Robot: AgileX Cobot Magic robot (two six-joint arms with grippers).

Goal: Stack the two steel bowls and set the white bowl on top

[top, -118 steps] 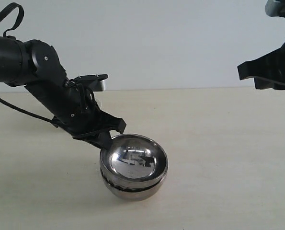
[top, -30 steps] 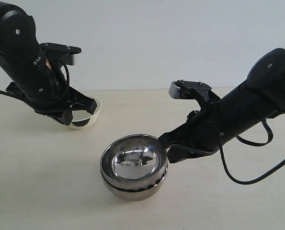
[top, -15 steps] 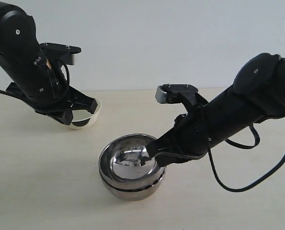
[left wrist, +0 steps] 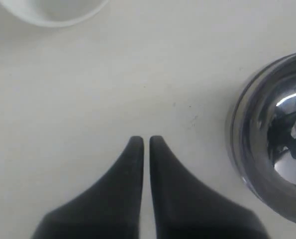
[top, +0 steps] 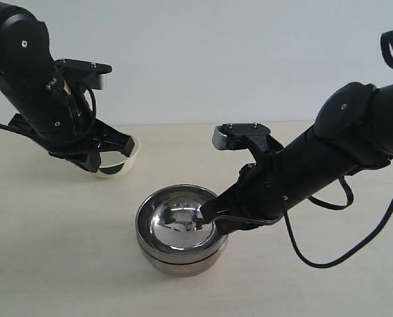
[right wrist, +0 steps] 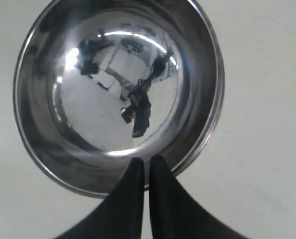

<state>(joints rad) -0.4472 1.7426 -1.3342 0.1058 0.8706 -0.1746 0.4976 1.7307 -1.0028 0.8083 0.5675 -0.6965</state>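
Observation:
The two steel bowls are nested in one stack at the table's middle, the upper bowl sitting inside the lower bowl. My right gripper is shut, with its tips resting on the upper bowl's right rim and inner wall. In the right wrist view the right gripper points into the shiny upper bowl. The white bowl stands at the back left, partly hidden behind my left gripper. The left gripper is shut and empty above bare table, between the white bowl and the steel stack.
The pale table carries nothing else that I can see. A black cable loops down from the right arm to the table on the right. A plain wall stands behind.
The right arm has come in from the right and lowered its shut tips onto the upper steel bowl's rim; the stack slid slightly left. Earlier the left arm left the stack for the white bowl.

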